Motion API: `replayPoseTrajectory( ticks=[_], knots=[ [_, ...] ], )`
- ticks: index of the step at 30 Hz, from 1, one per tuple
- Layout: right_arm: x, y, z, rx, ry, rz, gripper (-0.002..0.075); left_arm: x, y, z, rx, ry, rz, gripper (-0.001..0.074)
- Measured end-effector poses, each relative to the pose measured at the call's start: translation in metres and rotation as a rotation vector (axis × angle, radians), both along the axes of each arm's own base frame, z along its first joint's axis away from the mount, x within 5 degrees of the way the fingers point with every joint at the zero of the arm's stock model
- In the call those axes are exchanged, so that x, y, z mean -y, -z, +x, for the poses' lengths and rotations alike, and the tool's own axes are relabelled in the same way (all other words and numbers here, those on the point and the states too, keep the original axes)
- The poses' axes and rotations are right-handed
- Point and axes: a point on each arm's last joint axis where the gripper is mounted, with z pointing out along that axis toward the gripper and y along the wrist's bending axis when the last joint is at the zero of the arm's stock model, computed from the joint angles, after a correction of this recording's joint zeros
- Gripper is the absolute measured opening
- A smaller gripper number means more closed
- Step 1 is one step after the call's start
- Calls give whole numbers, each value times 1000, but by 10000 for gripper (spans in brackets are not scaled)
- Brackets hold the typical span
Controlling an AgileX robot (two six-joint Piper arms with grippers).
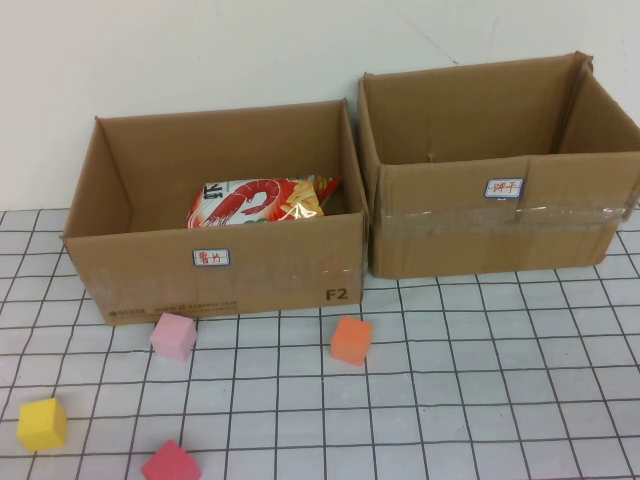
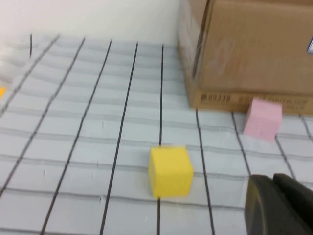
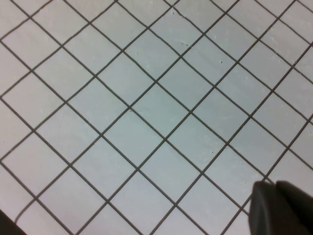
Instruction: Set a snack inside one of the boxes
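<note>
A red and white snack bag [image 1: 262, 201] with a shrimp picture lies inside the left cardboard box [image 1: 215, 283]. The right cardboard box [image 1: 500, 230] stands beside it and shows no contents from here. Neither arm appears in the high view. My left gripper [image 2: 274, 183] is shut, holding nothing, low over the gridded mat near a yellow cube [image 2: 169, 171], with the left box's corner [image 2: 234, 73] ahead. My right gripper [image 3: 275, 188] is shut and empty above bare gridded mat.
Foam cubes lie on the mat in front of the boxes: a pink one [image 1: 174, 335], an orange one [image 1: 351, 340], a yellow one [image 1: 42, 424] and a red one [image 1: 170, 464]. The pink cube [image 2: 263, 119] sits just in front of the left box. A white wall stands behind.
</note>
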Motion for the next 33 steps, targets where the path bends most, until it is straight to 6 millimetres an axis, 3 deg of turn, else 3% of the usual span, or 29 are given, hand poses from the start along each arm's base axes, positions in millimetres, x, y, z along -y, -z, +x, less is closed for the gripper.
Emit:
replayPoseTrajectory(
  ticks=[33],
  knots=[
    [0, 0, -1, -9, -2, -1, 1, 3, 4, -2, -57, 29, 12, -1]
  ],
)
